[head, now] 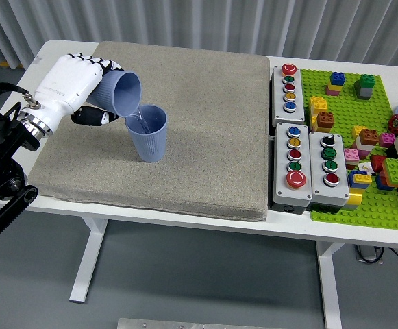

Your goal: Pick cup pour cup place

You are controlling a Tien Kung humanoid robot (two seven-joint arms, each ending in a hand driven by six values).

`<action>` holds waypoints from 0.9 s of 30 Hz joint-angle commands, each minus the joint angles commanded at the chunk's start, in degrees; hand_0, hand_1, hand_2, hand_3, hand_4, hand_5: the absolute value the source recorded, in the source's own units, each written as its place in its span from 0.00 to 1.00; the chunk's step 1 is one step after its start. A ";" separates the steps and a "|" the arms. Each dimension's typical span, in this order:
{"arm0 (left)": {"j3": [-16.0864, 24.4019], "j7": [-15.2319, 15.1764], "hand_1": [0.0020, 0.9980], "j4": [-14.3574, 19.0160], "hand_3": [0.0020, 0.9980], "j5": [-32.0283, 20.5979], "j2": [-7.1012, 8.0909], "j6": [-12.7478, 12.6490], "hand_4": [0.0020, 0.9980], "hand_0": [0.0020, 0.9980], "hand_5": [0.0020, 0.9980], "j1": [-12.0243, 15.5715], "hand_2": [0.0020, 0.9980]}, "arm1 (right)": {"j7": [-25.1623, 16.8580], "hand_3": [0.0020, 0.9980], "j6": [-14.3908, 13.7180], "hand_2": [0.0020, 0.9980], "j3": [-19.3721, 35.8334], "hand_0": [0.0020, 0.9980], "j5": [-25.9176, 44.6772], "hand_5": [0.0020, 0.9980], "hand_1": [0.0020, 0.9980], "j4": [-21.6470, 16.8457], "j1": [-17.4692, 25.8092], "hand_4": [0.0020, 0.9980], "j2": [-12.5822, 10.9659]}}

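My left hand (89, 92), white with black fingertips, is shut on a blue cup (120, 92) that is tilted on its side, mouth toward the right. Its lip hangs just over the rim of a second blue cup (148, 133) standing upright on the grey mat (199, 137). A thin stream of clear liquid runs from the tilted cup into the upright one. My right hand is out of sight.
Right of the mat stand three grey button boxes (289, 88) (294, 164) (329, 168). Beyond them lies a green baseplate (363, 144) with several coloured bricks. The mat's right half holds nothing.
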State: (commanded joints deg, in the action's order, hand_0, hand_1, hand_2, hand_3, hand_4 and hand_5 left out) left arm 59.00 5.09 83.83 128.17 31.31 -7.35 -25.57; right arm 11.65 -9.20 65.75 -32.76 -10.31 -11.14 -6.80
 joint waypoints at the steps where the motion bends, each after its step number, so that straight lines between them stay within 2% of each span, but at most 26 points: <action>1: -0.13 0.01 0.56 -0.04 0.58 0.08 0.04 -0.10 0.74 0.61 0.14 -0.06 0.62 | 0.00 0.69 0.00 0.73 -0.01 0.72 0.01 0.30 0.68 0.00 0.02 0.32 0.00; 14: -3.50 0.32 0.56 -1.48 0.58 0.62 1.99 -1.97 0.74 0.61 0.15 -2.11 0.63 | -0.03 0.69 -0.01 0.73 0.07 0.72 0.02 0.30 0.68 0.00 0.09 0.32 0.01; 19: -5.25 1.54 0.56 -1.87 0.59 1.83 2.61 -3.32 0.74 0.60 0.15 -3.32 0.62 | -0.08 0.69 -0.03 0.73 0.02 0.72 0.21 0.30 0.68 0.00 -0.08 0.32 -0.01; 27: -6.62 2.69 0.56 -2.03 0.58 1.83 3.12 -4.16 0.74 0.60 0.16 -4.47 0.63 | -0.12 0.69 -0.06 0.73 -0.13 0.72 0.51 0.30 0.68 0.00 -0.26 0.32 -0.04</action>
State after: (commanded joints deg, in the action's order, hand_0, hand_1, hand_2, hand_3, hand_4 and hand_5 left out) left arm 52.39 7.77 81.80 130.00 34.43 -11.50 -30.04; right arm 11.53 -9.26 65.62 -32.25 -10.31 -11.40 -6.84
